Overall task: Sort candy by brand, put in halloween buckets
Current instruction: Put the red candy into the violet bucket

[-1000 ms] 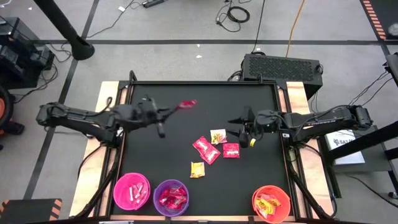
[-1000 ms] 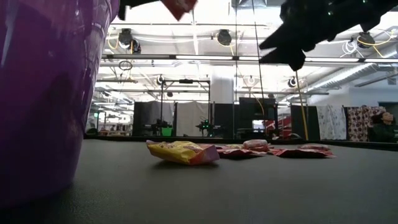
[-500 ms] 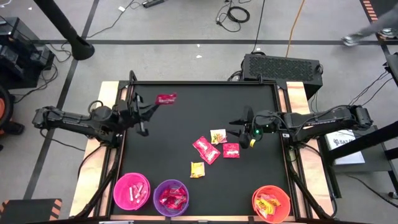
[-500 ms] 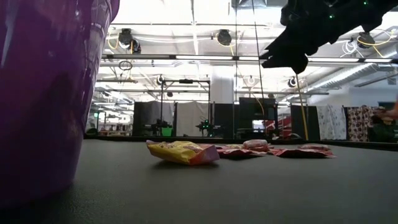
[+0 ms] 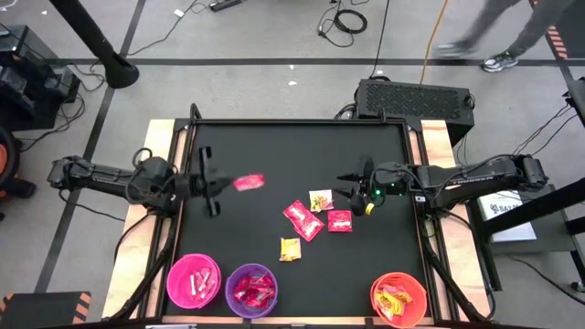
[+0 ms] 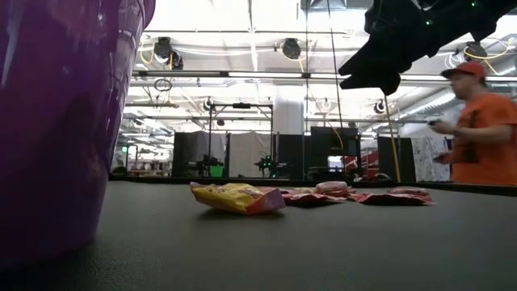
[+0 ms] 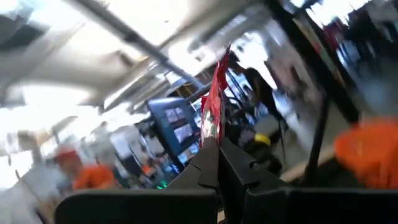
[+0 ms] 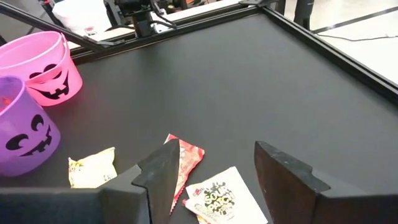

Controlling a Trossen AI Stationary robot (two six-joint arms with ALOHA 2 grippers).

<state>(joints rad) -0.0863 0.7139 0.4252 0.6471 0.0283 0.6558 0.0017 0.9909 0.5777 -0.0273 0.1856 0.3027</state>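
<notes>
My left gripper (image 5: 228, 183) is shut on a red candy packet (image 5: 249, 182) above the table's left part. Other candy lies flat on the black table: a red packet (image 5: 303, 219), a pale packet (image 5: 320, 199), a second red one (image 5: 339, 220) and a yellow one (image 5: 290, 249). My right gripper (image 5: 356, 194) is open and empty, above the table just right of these packets; its fingers frame the pale one and part of a red one in the right wrist view (image 8: 217, 171). The pink bucket (image 5: 193, 281), purple bucket (image 5: 251, 290) and orange bucket (image 5: 399, 299) stand along the near edge, each with candy inside. My left gripper pinches the red packet by one end (image 7: 211, 140) between its two fingers. The fingers lie about level and come from the table's left. The packet sticks out past the fingertips toward the table's right, lifted clear of the table.
The table has a raised black frame (image 5: 302, 122). Bare black surface lies at the far half and between the purple and orange buckets. In the low view the purple bucket (image 6: 56, 121) fills the left side, and a person in orange (image 6: 485, 121) stands beyond the table.
My left gripper, still shut on the red packet, has drawn back toward the table's left edge and then swung toward the near edge. The packet has stayed clear of the table. A person has walked into view behind the table.
</notes>
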